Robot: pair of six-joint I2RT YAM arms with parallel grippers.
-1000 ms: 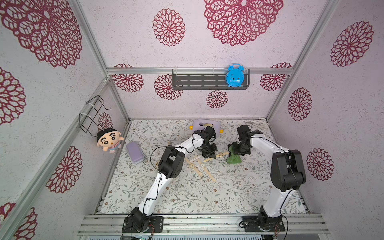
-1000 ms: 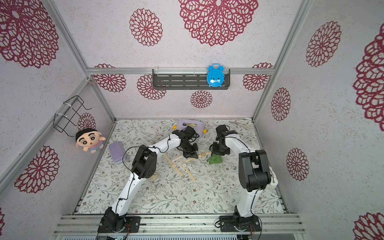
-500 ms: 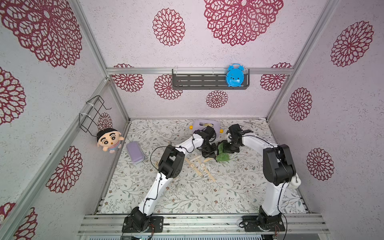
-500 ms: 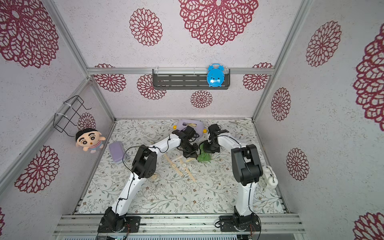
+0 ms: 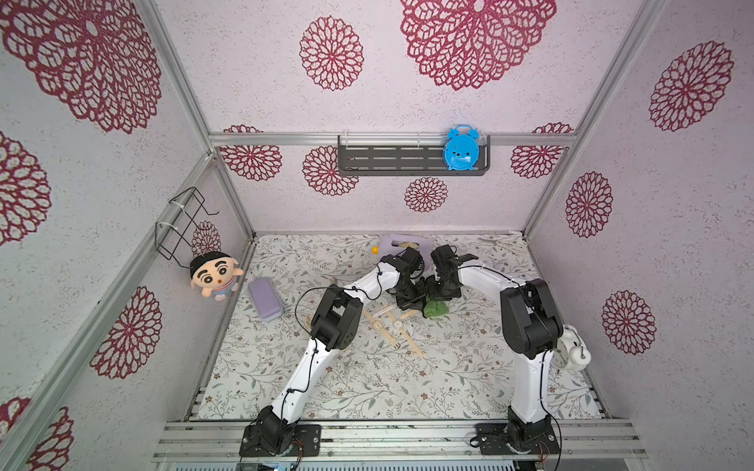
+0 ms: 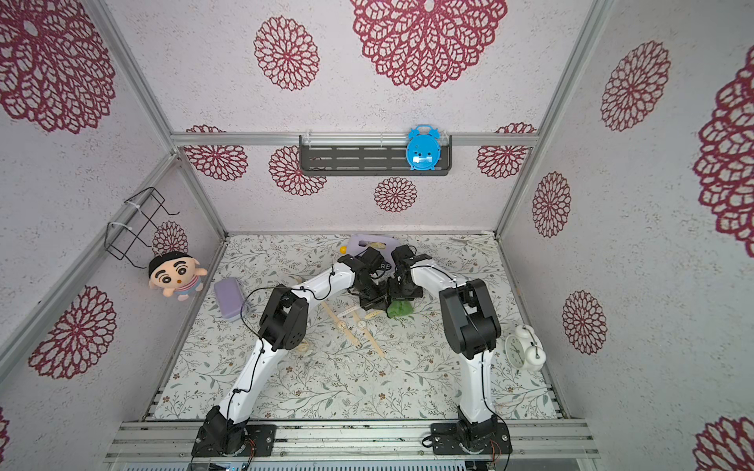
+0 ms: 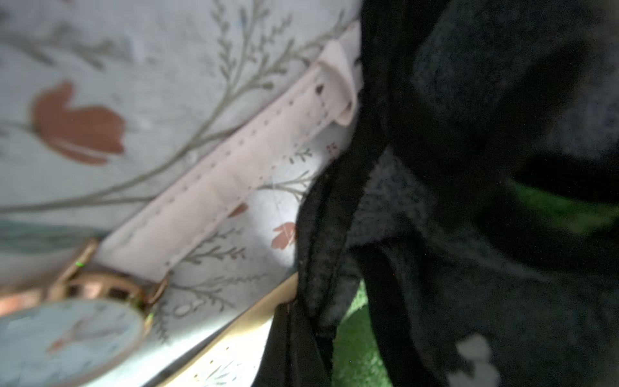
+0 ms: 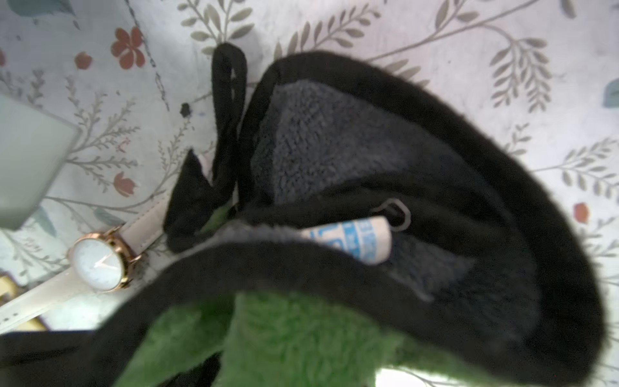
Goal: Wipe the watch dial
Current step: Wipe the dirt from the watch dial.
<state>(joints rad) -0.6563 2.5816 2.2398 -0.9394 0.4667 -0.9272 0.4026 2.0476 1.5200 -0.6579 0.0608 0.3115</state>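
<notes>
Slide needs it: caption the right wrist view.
Green-and-black cloth covering one strap end of a rose-gold watch, dial uncovered.

floral table [image 5: 367,387] | watches [image 5: 398,325]; green cloth [image 5: 435,308]; purple case [image 5: 265,299]; white clock [image 6: 522,348]

Cloth [image 5: 435,308] on mat [image 5: 367,387], just beside watch [image 5: 398,325]

I see a green cloth [image 8: 294,335] edged black with a grey reverse. The watch [image 8: 97,264] has a white dial, rose-gold case and pale pink strap. The white worktop [image 5: 367,383] carries a grey-leaf, red-flower print.
</notes>
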